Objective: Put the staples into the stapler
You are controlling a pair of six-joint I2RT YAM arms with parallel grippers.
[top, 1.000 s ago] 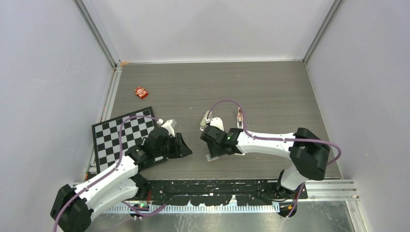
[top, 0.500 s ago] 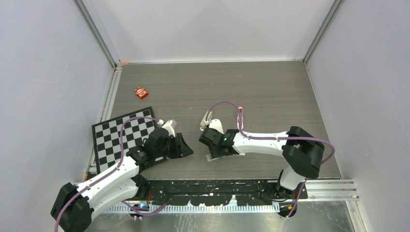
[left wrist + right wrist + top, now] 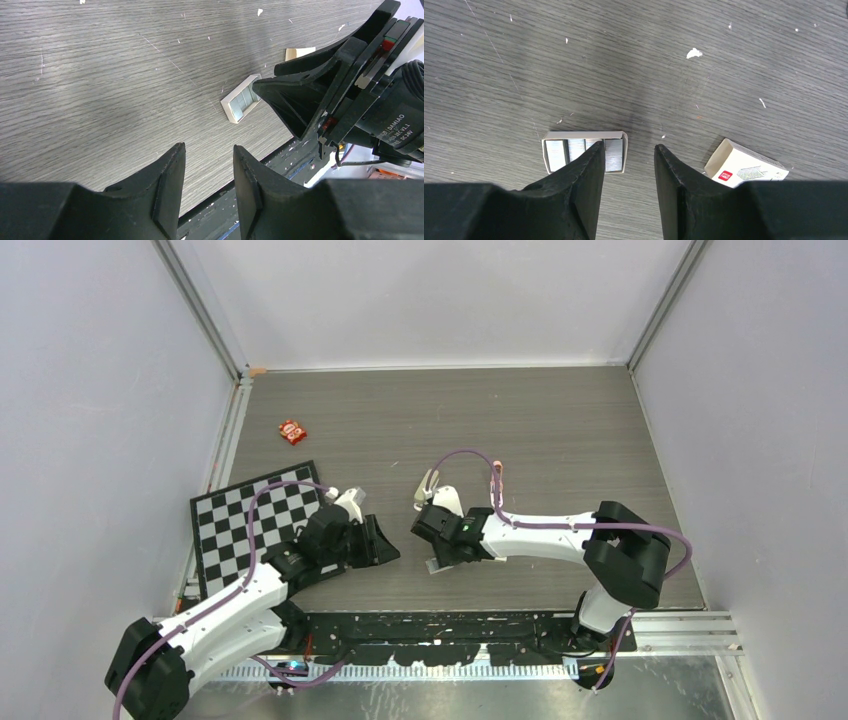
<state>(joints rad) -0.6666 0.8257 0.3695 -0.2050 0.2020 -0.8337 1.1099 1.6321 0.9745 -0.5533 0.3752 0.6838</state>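
Observation:
The staples [image 3: 583,153] lie as silvery strips in a small open white tray [image 3: 440,565] near the table's front edge. My right gripper [image 3: 629,145] is open just above the table. Its left finger covers part of the tray and nothing is between its jaws. In the top view the right gripper [image 3: 437,548] sits right beside the tray. A small pale object behind it looks like the stapler [image 3: 428,483]. My left gripper [image 3: 208,147] is open and empty, a short way left of the tray [image 3: 241,98]; in the top view the left gripper [image 3: 385,542] is low over the table.
A beige staple-box sleeve [image 3: 744,167] lies just right of my right gripper. A small pink object [image 3: 495,478] lies by the purple cable. A checkerboard [image 3: 245,520] lies at the left and a red packet [image 3: 292,430] farther back. Walls enclose the table.
The right arm has shifted slightly to the left, keeping its gripper over the tray. The left arm has barely moved.

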